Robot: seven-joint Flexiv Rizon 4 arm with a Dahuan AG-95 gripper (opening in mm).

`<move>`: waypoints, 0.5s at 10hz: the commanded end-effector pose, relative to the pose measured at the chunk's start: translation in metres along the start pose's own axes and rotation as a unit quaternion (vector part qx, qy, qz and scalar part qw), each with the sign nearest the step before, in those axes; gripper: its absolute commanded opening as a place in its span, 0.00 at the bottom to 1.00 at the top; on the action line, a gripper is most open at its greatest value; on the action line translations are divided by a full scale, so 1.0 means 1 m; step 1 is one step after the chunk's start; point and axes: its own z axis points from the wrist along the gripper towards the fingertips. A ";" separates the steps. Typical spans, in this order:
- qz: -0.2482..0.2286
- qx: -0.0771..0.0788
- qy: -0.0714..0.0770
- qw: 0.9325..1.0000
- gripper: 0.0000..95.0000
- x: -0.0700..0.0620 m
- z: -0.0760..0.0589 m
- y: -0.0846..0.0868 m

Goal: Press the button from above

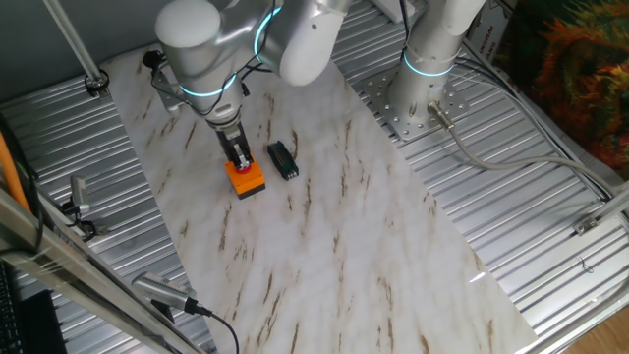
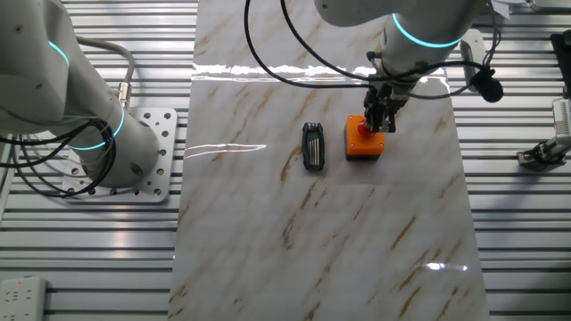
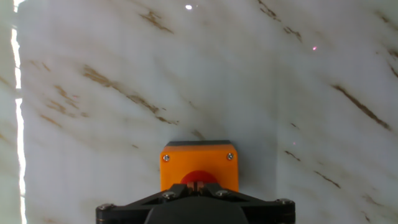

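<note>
Right now the gripper (image 3: 199, 185) sits directly over the red button (image 3: 199, 177) w/ fingertips pressed together, touching its top. Its orange box (image 1: 247, 178) stands on the marble-pattern sheet (image 1: 324, 226), folding hex key set just beside it. No readable labels anywhere.

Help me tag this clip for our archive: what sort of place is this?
Probably a robotics lab bench: a ribbed metal table with a marble-patterned sheet, a bolted-down arm base, and an orange button box and a folding hex key set as test props.

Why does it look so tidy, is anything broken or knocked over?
Nothing stands out. The button sits flat and whole on the marble table, the folding hex key set lies apart beside it, and the gripper is right over the button.
</note>
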 end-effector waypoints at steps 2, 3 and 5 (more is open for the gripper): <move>-0.002 -0.002 -0.004 1.000 0.00 0.000 0.004 0.000; -0.004 0.005 0.000 1.000 0.00 0.000 0.006 -0.001; -0.003 -0.011 -0.004 1.000 0.00 0.001 0.011 -0.002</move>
